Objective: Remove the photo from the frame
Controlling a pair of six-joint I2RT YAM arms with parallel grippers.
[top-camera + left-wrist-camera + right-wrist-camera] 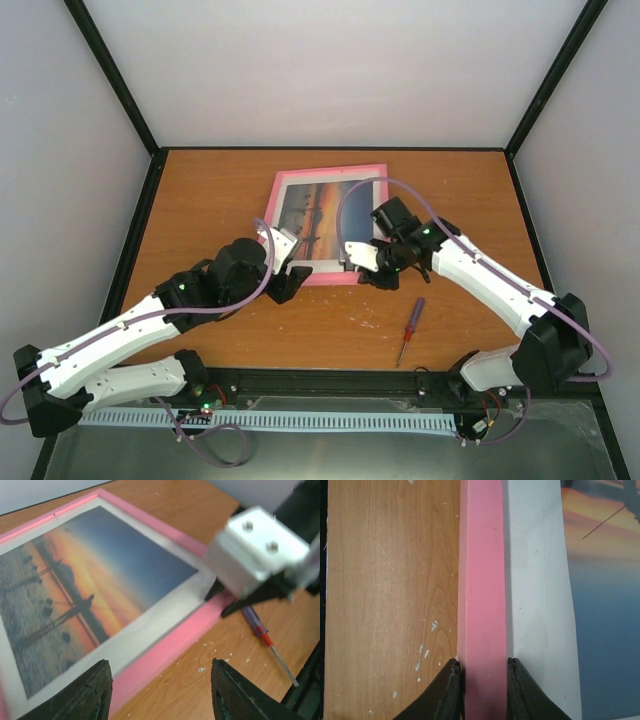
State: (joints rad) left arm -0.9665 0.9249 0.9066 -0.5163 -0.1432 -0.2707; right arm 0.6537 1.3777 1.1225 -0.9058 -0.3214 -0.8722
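Observation:
The frame is face up with its near edge lifted off the table, its thin pink border around a pale mat. Inside the mat shows the photo, an orange sunset over blue water. My right gripper is shut on the frame's pink border at the near right corner, one finger outside the border and one on the mat side. My left gripper hangs open over the frame's near edge, with bare table and pink border between its fingers. In the top view the left gripper is at the near left corner and the right gripper at the near right.
A screwdriver with a purple and red handle lies on the table near the right arm, also in the left wrist view. Small white flecks dot the wood beside the frame. Black posts and grey walls enclose the table.

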